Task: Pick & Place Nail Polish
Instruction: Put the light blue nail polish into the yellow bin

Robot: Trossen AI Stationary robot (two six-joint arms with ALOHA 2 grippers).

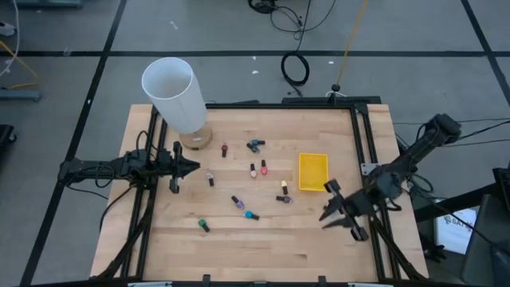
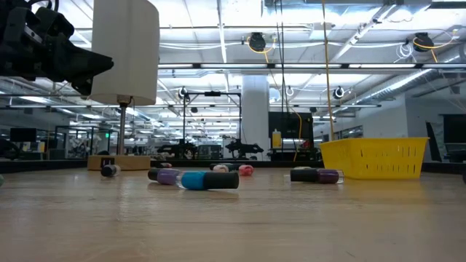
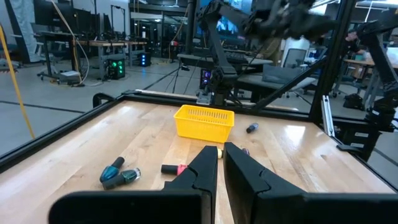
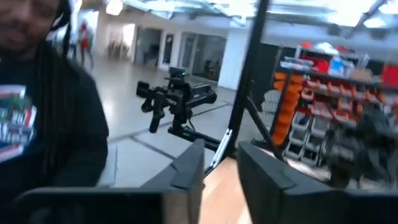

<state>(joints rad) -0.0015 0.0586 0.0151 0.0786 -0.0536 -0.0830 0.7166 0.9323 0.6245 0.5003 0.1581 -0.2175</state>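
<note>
L gripper (image 1: 194,167) hangs over the table's (image 1: 263,247) left edge, pointing inward, fingers (image 3: 205,177) pinched together w/ nothing between them. R gripper (image 1: 339,209) sits over the right-front part of the table, just in front of the bin (image 1: 313,172) and off its corner; fingers (image 4: 186,168) stand a bit apart, narrow gap, nothing in them as far as I can see.

Polish bottles (image 1: 259,170) lie scattered across the mid table, all on the wood, none in the bin. Teal one (image 1: 254,145) and a red one (image 1: 225,149) toward the back, near the white cylinder (image 1: 175,94). A red-and-pink pair in the centre, a yellowish one (image 1: 284,186) just left of the bin, a dark one (image 1: 283,198) beside it. Purple (image 1: 237,202) and blue (image 1: 252,214) ones nearer the front, green one (image 1: 203,225) front-left, another small one (image 1: 210,178) near the L gripper.

From table height the blue bottle (image 2: 210,180) lies on its side, the bin (image 2: 375,158) to the right.

R wrist cam faces off the table: a person (image 4: 43,118) in a dark top stands close by.
</note>
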